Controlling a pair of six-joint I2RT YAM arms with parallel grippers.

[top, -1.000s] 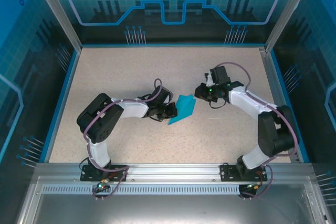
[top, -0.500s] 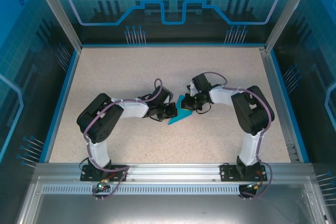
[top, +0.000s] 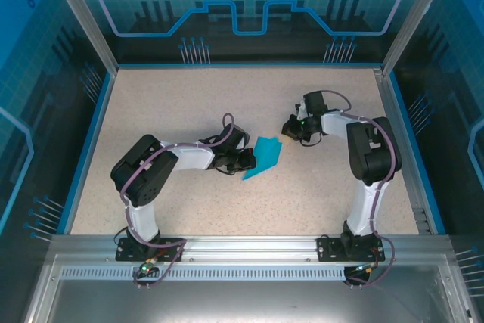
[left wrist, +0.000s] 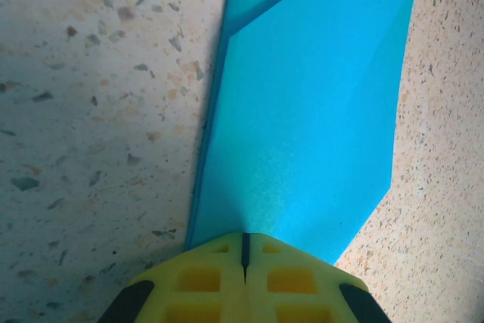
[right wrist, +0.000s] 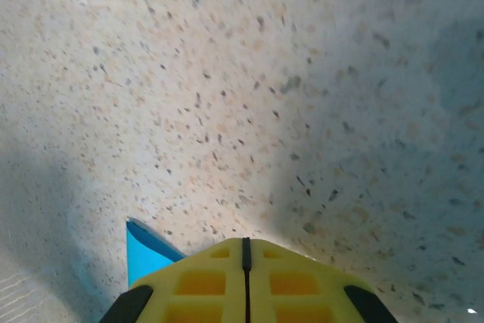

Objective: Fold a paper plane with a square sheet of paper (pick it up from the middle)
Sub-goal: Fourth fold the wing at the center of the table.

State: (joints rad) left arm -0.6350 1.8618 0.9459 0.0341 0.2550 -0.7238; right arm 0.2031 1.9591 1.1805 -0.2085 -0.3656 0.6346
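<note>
At mid-table the left tool (left wrist: 243, 241) pinches the folded blue paper (top: 265, 156), tip pointing near-left; right tool (right wrist: 246, 246) closed, empty.

We are looking at a worktop (top: 174, 104) that is showing a matt, speckled, stone-like finish, beige with dark flecks and faintly grainy up close. The folded sheet of paper (left wrist: 302, 111) is reading as thin, smooth, matt blue paper with crisp creases. We are seeing the left tool (left wrist: 244, 238) and the right tool (right wrist: 246, 243) ending in matt yellow moulded plastic with recessed pockets. The arm shells (top: 189, 158) are looking like smooth white and black plastic, and the front rail (top: 249, 246) like pale brushed metal.
</note>
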